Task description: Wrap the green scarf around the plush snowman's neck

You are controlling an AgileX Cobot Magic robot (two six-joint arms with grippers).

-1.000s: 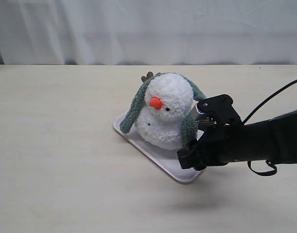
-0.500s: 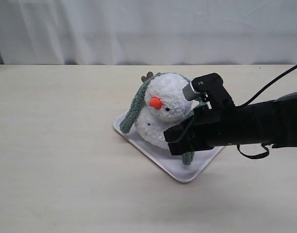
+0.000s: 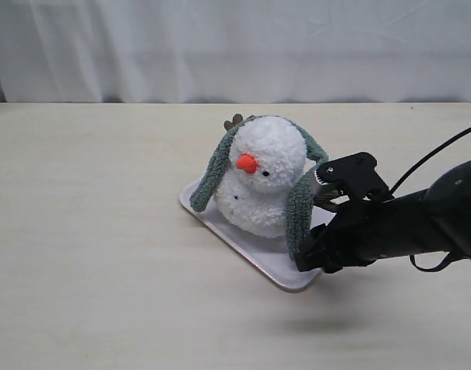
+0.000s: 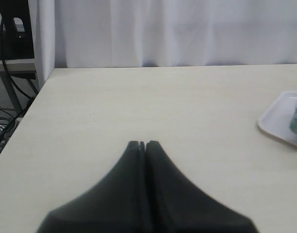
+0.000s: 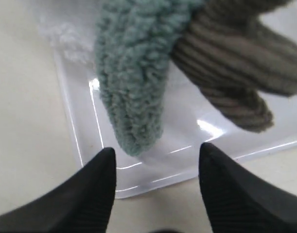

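The plush snowman [image 3: 260,181] stands on a white tray [image 3: 285,276]. The green scarf [image 3: 300,206] lies over the back of its head, and one end hangs down each side; the left end [image 3: 209,179] reaches the tray's corner. My right gripper [image 3: 303,258] is low at the tray's near right edge, just below the scarf's right end. In the right wrist view it [image 5: 157,148] is open, and the scarf's rounded tip [image 5: 132,92] hangs just beyond the fingertips, not between them. A brown corduroy arm [image 5: 235,63] lies beside it. My left gripper [image 4: 142,143] is shut and empty over bare table.
A white curtain [image 3: 235,46] closes off the far edge of the table. The left wrist view shows the table's left edge, with cables and a stand [image 4: 12,73] beyond it, and a corner of the tray [image 4: 278,121] at the right.
Half a second ago my right arm reached across the snowman's front at the scarf's right end. It has drawn back right and down, jaws open; that end now hangs further forward.
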